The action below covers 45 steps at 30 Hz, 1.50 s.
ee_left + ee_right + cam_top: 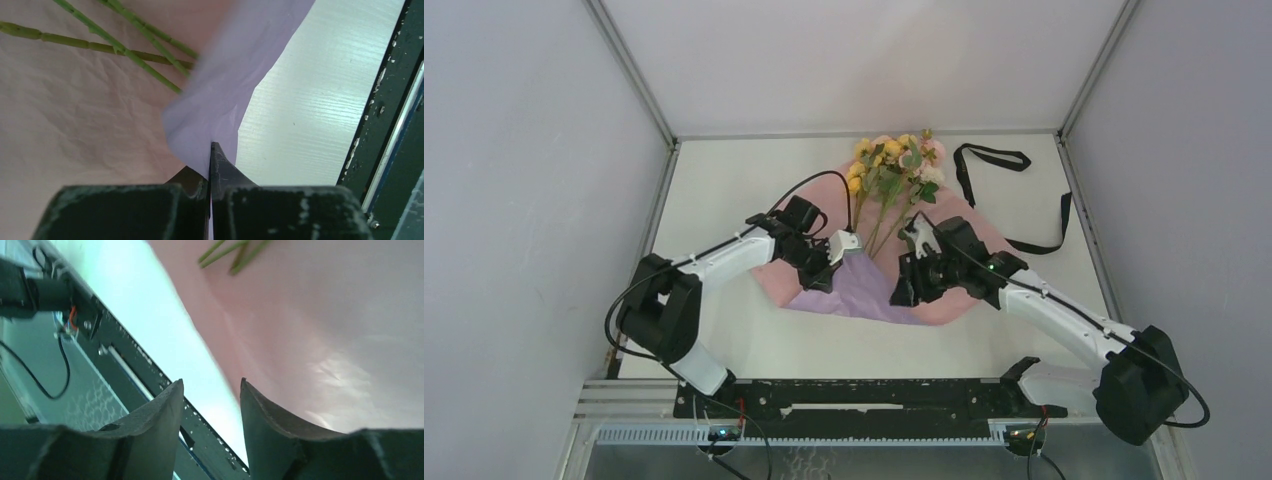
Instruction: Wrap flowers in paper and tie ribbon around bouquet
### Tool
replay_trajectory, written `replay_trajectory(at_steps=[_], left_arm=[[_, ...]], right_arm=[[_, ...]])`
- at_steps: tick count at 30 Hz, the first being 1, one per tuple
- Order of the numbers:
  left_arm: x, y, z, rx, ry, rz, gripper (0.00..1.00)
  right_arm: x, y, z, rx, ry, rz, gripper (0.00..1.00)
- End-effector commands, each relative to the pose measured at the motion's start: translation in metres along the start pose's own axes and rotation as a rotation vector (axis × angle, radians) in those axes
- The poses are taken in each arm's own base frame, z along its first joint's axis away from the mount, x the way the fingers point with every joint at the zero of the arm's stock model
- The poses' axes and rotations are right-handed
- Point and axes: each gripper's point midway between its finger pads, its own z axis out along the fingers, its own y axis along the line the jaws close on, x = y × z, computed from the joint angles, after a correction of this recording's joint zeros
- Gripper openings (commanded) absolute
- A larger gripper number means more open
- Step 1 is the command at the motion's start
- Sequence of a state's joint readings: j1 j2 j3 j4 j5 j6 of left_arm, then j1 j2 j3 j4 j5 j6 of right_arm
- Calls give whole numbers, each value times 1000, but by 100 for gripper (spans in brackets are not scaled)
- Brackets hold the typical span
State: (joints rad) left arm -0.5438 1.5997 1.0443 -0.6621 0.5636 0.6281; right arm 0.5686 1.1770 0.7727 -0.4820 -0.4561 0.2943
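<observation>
The flowers [894,165] lie on the pink face of the paper [969,300], blooms toward the far wall and green stems [125,50] pointing near. My left gripper [211,147] is shut on a lifted lilac flap of the paper [235,75], just left of the stem ends [874,235]. My right gripper [211,385] is open with nothing between its fingers. It hovers over the paper's near right part [325,340], beside its edge. In the top view the left gripper [839,262] and right gripper [904,290] flank the lilac flap [859,290]. The black ribbon [1049,245] lies loose on the table, right of the flowers.
The white table [724,180] is boxed in by grey walls on three sides. A black rail [874,395] runs along the near edge, between the arm bases. It shows close by in both wrist views: the rail [380,125] and the rail [130,365].
</observation>
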Motion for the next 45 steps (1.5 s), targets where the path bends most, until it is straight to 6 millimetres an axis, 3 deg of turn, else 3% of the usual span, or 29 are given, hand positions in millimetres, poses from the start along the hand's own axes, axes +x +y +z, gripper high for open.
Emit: replay_trajectory(at_steps=[1,3,6,10,13,16,20,23,26,29,32,37,42,45], left_arm=[[-20,-1,-4,37,-49,29,0],[-19,-1,-3,39,-45,29,0],[-18,0,-2,41,-42,27,0],[-18,1,-1,41,-39,22,0],[-20,5,0,38,-39,8,0],[-21,9,-1,26,-37,-9,0],[-19,12,-2,14,-19,-34,2],[-16,19,-4,-25,3,-68,21],[-9,29,-10,-102,44,-97,40],[-2,43,-29,-239,90,-102,44],[-9,47,-59,-371,80,-59,46],[-15,20,-79,-395,101,60,45],[-37,-30,-57,-173,27,140,30],[-48,-22,-38,-163,7,135,27]], right_arm=[[-9,4,4,27,-51,-160,56],[-14,-6,6,45,-73,-141,60],[-16,-16,9,36,-70,-108,73],[-13,-16,12,12,-65,-120,73],[4,-13,24,-23,-4,-96,69],[17,-13,37,-48,53,-54,56],[15,-37,43,3,47,80,17],[9,-55,47,21,8,156,0],[8,-61,52,16,7,176,0],[8,-64,56,16,10,188,0],[10,-65,57,14,18,202,0],[9,-73,54,25,17,264,1],[11,-73,54,10,41,282,4],[11,-73,55,12,62,287,6]])
